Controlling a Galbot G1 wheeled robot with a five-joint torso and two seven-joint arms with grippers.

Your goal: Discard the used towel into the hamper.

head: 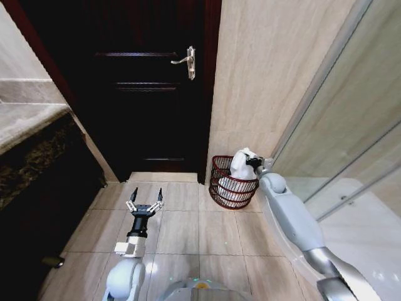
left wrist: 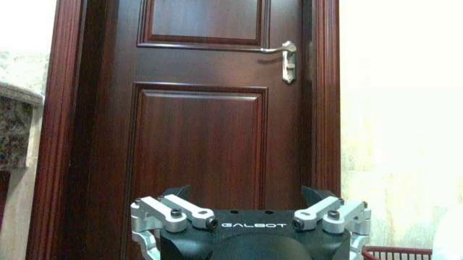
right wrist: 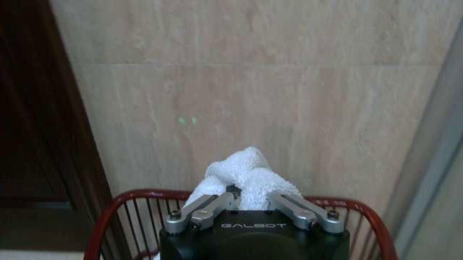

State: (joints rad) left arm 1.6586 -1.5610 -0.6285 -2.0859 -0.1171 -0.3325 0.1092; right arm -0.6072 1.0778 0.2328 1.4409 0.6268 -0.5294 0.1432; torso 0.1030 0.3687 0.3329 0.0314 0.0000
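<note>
Towel (right wrist: 246, 176) pinched by right gripper (right wrist: 250, 203) fingers over hamper (head: 225, 182), fingertips hidden in cloth, left gripper (head: 145, 199) fingers spread.

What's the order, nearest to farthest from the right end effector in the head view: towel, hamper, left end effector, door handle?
1. Towel: held in the right end effector, above the hamper.
2. Hamper: directly beneath it, by the tiled wall.
3. Left end effector: open, over the floor tiles on the robot's left.
4. Door handle: high on the dark door, beyond the hamper.
</note>
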